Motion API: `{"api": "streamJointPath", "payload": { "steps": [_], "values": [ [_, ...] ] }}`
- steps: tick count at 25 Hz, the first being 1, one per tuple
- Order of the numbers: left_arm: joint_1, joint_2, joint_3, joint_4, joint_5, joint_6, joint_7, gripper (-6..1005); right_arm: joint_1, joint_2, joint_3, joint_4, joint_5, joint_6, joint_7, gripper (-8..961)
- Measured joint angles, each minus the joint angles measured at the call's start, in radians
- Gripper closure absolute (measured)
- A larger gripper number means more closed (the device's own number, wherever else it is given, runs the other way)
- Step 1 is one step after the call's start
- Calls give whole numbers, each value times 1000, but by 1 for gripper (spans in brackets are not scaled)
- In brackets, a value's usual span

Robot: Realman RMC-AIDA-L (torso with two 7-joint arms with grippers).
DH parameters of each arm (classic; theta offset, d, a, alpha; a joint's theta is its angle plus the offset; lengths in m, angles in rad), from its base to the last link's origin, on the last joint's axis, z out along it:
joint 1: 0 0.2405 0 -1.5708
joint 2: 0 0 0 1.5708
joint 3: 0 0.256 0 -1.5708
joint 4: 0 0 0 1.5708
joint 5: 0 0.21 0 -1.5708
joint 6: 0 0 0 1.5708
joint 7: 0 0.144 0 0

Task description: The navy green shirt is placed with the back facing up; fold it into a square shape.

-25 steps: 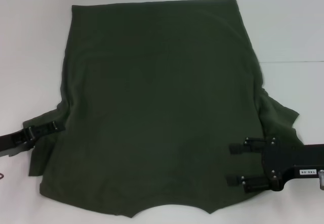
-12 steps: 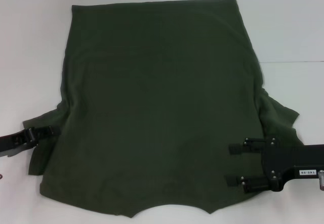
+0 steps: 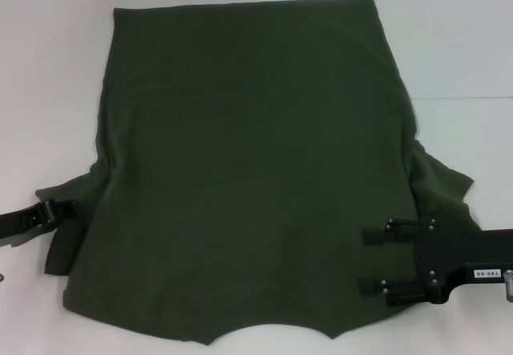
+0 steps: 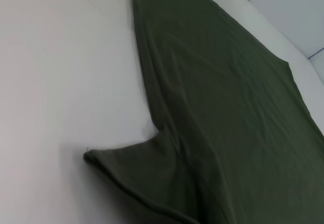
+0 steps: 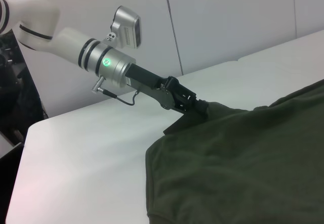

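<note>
White tabletop (image 3: 48, 66) carried the navy green shirt (image 3: 248, 179) unfolded; left gripper (image 3: 70, 209) was closing on its sleeve, right gripper (image 3: 373, 260) gaped above.

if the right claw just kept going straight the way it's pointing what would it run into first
The right claw points across the navy green shirt toward the robot's left, its fingers open over the cloth. Going straight on, it would likely meet only shirt fabric; whether it touches the cloth already is unclear.
</note>
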Motion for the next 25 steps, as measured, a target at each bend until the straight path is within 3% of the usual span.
{"api": "streamJointPath", "payload": {
  "steps": [8, 14, 20, 25],
  "values": [
    [-6, 0, 13, -5, 17, -39, -42, 757, 1, 0, 0, 0, 2, -3, 0, 71],
    [-9, 1, 14, -4, 24, -39, -42, 965, 2, 0, 0, 0, 2, -3, 2, 69],
    [-17, 6, 14, -2, 24, -39, -43, 981, 2, 2, 0, 0, 2, -3, 2, 71],
    [-53, 49, 6, 60, 106, -6, -116, 994, 2, 3, 0, 0, 1, -1, 2, 70]
  ]
}}
